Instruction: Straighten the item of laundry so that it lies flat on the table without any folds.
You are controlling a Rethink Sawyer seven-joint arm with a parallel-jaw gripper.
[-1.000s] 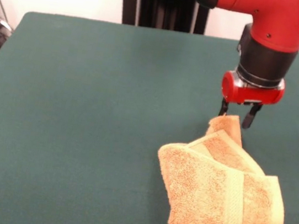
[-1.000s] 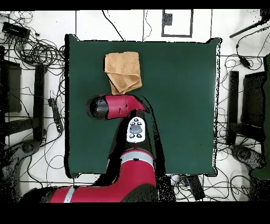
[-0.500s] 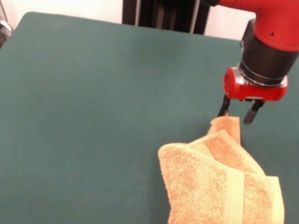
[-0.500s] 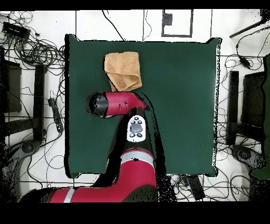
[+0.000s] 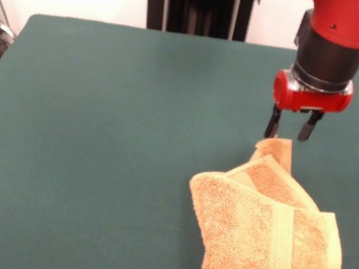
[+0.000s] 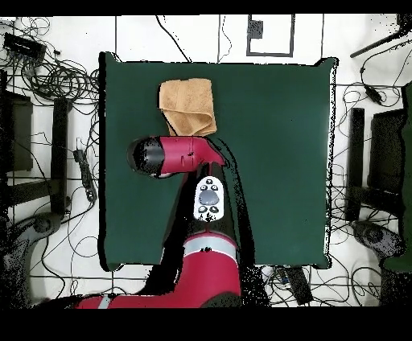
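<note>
The golden-orange towel (image 5: 265,227) lies folded and bunched on the green worktop (image 5: 100,130), the tool (image 5: 291,129) hanging empty, fingers apart, just above its raised corner.

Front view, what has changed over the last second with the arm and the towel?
The end effector has risen off the towel's upturned corner, open and empty, its tips now just above the cloth. Nothing was gripped or released. The towel stays folded in the same spot on the table.

Bare table (image 5: 100,130) all around, only crumpled towel (image 5: 262,233) obstructing near one edge
</note>
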